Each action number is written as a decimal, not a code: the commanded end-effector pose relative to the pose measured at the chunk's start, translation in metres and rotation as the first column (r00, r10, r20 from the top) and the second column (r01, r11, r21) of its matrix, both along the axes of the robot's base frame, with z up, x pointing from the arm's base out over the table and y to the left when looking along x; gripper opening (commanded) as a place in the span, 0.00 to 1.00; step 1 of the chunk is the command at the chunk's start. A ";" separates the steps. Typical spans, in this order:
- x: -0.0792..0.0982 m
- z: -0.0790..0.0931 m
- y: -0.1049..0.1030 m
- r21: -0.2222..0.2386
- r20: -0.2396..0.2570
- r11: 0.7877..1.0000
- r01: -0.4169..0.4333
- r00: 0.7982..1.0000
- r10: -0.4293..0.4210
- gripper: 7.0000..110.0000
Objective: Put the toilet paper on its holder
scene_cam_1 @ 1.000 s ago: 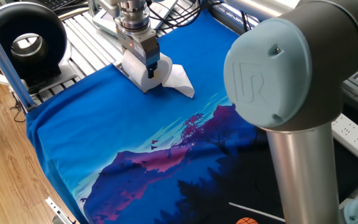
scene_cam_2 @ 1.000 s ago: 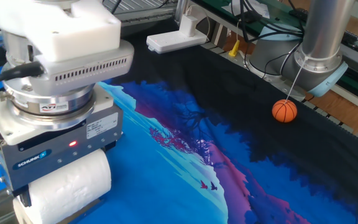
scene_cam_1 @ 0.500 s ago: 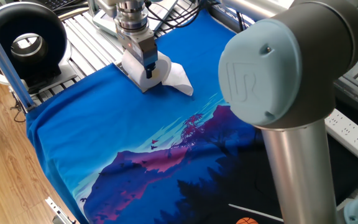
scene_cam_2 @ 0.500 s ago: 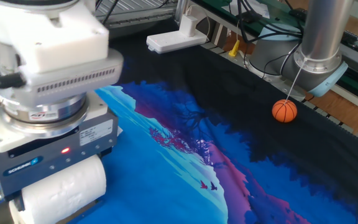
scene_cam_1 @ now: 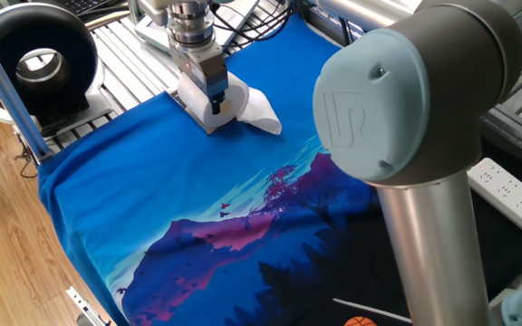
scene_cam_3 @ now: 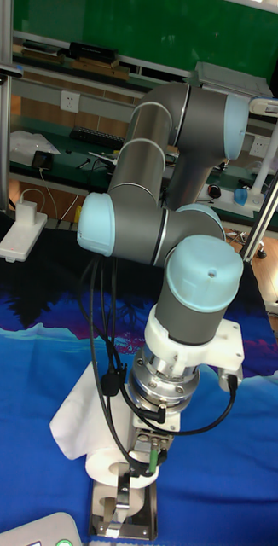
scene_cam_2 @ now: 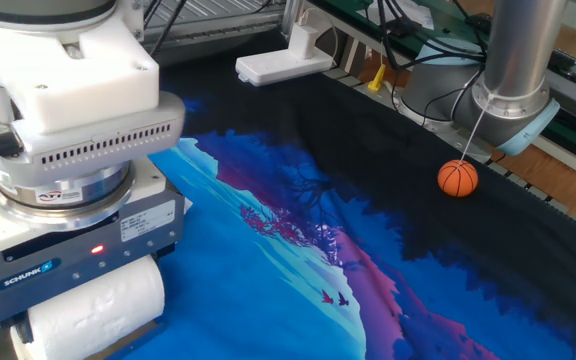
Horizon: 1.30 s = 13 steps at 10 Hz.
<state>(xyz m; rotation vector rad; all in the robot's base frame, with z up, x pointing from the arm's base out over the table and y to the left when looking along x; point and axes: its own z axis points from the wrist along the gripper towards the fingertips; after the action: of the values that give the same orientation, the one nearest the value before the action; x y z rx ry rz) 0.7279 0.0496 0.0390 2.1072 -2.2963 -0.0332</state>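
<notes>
The toilet paper (scene_cam_1: 205,110) is a fat white roll at the blue cloth's far left end, and its loose sheet (scene_cam_1: 259,112) trails to the right. My gripper (scene_cam_1: 214,98) comes straight down and is shut on the roll. In the other fixed view the roll (scene_cam_2: 95,310) lies on its side right under the gripper's body. The tall fixed view shows the roll (scene_cam_3: 101,465) low over the holder (scene_cam_3: 124,514), a shiny silver plate whose bent arm rises at the roll's near end. I cannot tell whether the arm is inside the core.
A small orange ball (scene_cam_2: 458,178) lies on the dark part of the cloth. A white device (scene_cam_2: 281,62) sits at the table's far edge. A black round fan (scene_cam_1: 39,59) stands beyond the cloth's corner. The arm's elbow (scene_cam_1: 397,100) fills the foreground.
The gripper with the roll has shifted a little, up and left in one fixed view, down and left in the other. The grip is unchanged.
</notes>
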 end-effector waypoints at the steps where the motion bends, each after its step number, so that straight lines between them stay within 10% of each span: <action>1: -0.003 0.003 0.002 0.006 0.001 1.000 0.007 1.000 -0.007 0.00; 13: 0.000 0.002 -0.002 -0.022 0.020 0.999 0.024 1.000 -0.023 0.00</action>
<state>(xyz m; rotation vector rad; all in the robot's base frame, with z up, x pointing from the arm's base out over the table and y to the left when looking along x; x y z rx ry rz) 0.7300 0.0460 0.0397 2.1017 -2.3000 0.0283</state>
